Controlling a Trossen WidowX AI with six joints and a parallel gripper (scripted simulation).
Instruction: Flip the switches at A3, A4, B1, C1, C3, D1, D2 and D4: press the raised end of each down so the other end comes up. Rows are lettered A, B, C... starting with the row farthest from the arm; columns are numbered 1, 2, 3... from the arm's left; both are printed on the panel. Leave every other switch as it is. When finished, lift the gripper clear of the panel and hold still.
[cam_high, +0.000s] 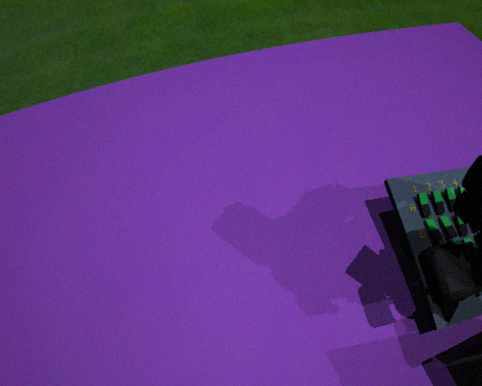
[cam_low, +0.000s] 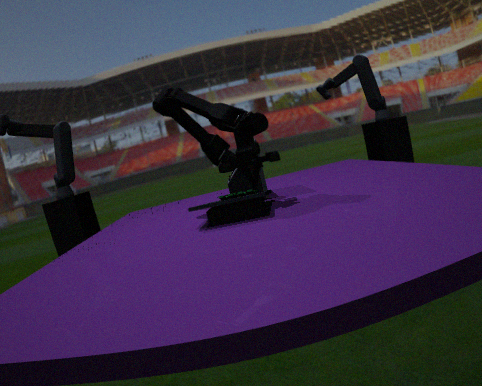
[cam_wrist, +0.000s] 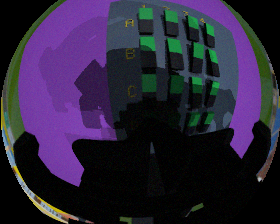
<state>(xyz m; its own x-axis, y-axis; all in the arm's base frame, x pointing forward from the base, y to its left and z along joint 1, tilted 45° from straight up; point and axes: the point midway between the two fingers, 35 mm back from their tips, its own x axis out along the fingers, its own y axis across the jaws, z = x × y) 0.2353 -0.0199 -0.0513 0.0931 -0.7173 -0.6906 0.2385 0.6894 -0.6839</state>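
The dark grey switch panel (cam_high: 401, 191) (cam_low: 239, 210) (cam_wrist: 117, 31) bears four rows of black rockers with green ends. In the wrist view, switches A3 (cam_wrist: 192, 28), A4 (cam_wrist: 209, 35), B1 (cam_wrist: 148, 53), C1 (cam_wrist: 148, 90), C3 (cam_wrist: 195, 93) and D4 (cam_wrist: 208, 120) show. D1 and D2 are lost in shadow and behind the fingers. Which ends are raised is hard to tell in the dim light. My gripper (cam_high: 448, 315) (cam_wrist: 151, 142) is shut and empty, pointing down over the panel's near-left part around row D. Whether its tip touches a switch cannot be told.
Other switches, such as A1 (cam_wrist: 145, 20), B2 (cam_wrist: 175, 55) and D3 (cam_wrist: 194, 120), stand close around. The panel lies on the purple table (cam_high: 175, 150) (cam_low: 300, 270). Two other arms (cam_low: 62, 150) (cam_low: 369, 82) stand on pedestals beyond the table. Arm shadows fall left of the panel.
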